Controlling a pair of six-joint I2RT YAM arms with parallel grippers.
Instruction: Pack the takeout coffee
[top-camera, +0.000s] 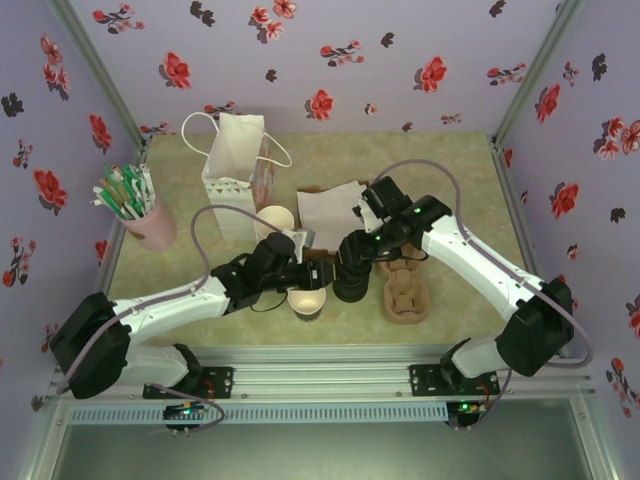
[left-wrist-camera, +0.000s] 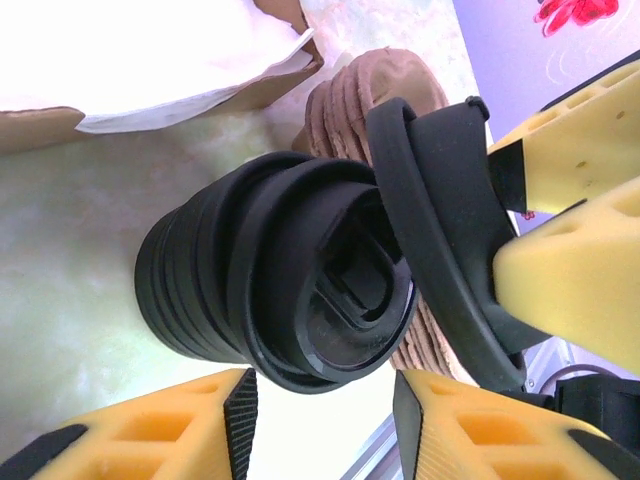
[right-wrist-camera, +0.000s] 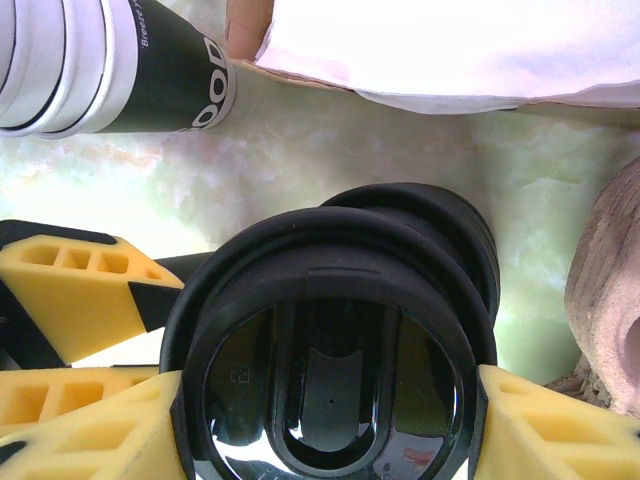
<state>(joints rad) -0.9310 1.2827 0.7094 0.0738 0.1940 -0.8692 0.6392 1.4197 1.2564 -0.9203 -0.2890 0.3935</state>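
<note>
Your takeout coffee cup (top-camera: 307, 300) is standing upright near the front middle of the tabletop (top-camera: 450, 170), its cream inside facing the top camera and its rim uncovered. Your left tool (top-camera: 297, 277) is reaching in right beside a stack of black lids. In the left wrist view its two fingers (left-wrist-camera: 230, 420) are standing apart with a pale cream surface between them.

Your right tool (right-wrist-camera: 325, 430) is closing its fingers on the rim of a single black lid (right-wrist-camera: 330, 390), one pad pressing at each side. It is holding that lid just over the stack of spare lids (top-camera: 350, 278), which is sitting just right of the cup. In the left wrist view the held lid is tilting on edge beside the stack.

The brown pulp carriers (top-camera: 405, 295) are lying right of the lids. Behind them, white paper sheets (top-camera: 330, 212) are resting on the tabletop beside a stack of cups (right-wrist-camera: 110, 60). A white paper bag (top-camera: 235, 165) is standing at the back left, and a pink cup of straws (top-camera: 150, 222) is sitting near the left wall.
</note>
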